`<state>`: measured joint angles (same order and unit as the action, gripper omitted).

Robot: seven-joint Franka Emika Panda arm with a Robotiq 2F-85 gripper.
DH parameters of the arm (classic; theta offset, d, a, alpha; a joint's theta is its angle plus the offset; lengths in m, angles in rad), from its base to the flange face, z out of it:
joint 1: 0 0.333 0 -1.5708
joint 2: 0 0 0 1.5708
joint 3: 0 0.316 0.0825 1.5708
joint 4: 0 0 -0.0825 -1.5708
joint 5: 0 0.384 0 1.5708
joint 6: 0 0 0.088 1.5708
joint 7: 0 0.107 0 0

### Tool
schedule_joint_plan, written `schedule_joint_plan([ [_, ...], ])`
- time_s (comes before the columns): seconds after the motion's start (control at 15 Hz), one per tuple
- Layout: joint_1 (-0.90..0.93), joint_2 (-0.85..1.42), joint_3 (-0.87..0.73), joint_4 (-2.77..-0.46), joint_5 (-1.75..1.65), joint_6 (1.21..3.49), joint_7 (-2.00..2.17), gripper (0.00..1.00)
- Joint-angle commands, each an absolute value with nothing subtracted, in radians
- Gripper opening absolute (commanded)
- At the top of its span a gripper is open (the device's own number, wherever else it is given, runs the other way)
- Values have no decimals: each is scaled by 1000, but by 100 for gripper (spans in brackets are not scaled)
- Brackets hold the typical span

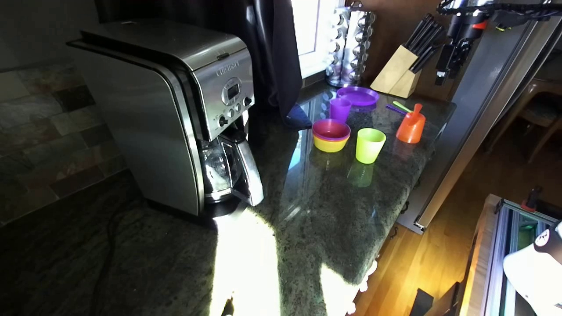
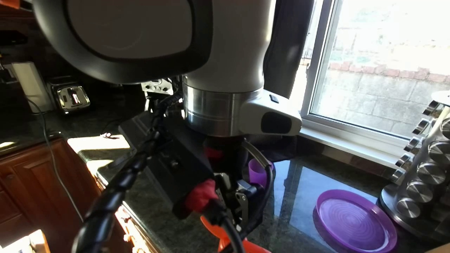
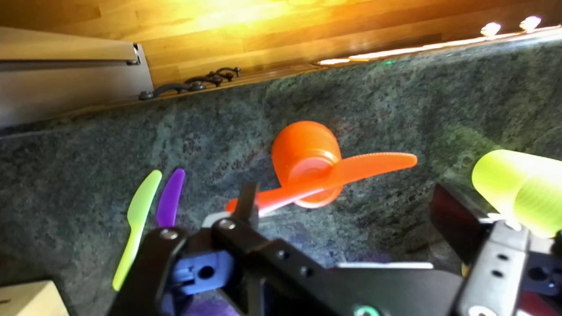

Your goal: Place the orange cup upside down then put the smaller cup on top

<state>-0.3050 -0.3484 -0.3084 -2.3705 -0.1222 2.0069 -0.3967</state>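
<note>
The orange cup [image 1: 409, 131] stands upside down on the dark counter near its front edge. It also shows in the wrist view [image 3: 303, 140], and partly in an exterior view [image 2: 256, 248]. An orange plastic knife [image 3: 373, 166] lies across its upturned base. A lime green cup [image 1: 369, 147] stands upright nearby, also in the wrist view [image 3: 505, 175]. A purple cup [image 1: 340, 110] stands upright behind the bowls. Which one is the smaller cup I cannot tell. My gripper [image 3: 344, 204] is open and empty above the orange cup; one fingertip overlaps the knife's handle in view, contact unclear.
Stacked bowls [image 1: 331, 137] stand beside the lime cup. A purple plate [image 2: 355, 221], a spice rack [image 1: 349, 48] and a knife block [image 1: 397, 72] stand at the far end. A green knife [image 3: 139, 215] and a purple knife [image 3: 170, 197] lie nearby. A coffee maker [image 1: 175, 109] stands along the counter.
</note>
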Motion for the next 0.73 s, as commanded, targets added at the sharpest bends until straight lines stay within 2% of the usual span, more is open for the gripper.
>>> schedule_joint_plan([
  [0.0,-269,-416,-351,-2448,-88,2114,-497,100],
  [0.67,-256,-391,-354,-2425,-72,2103,-501,100],
])
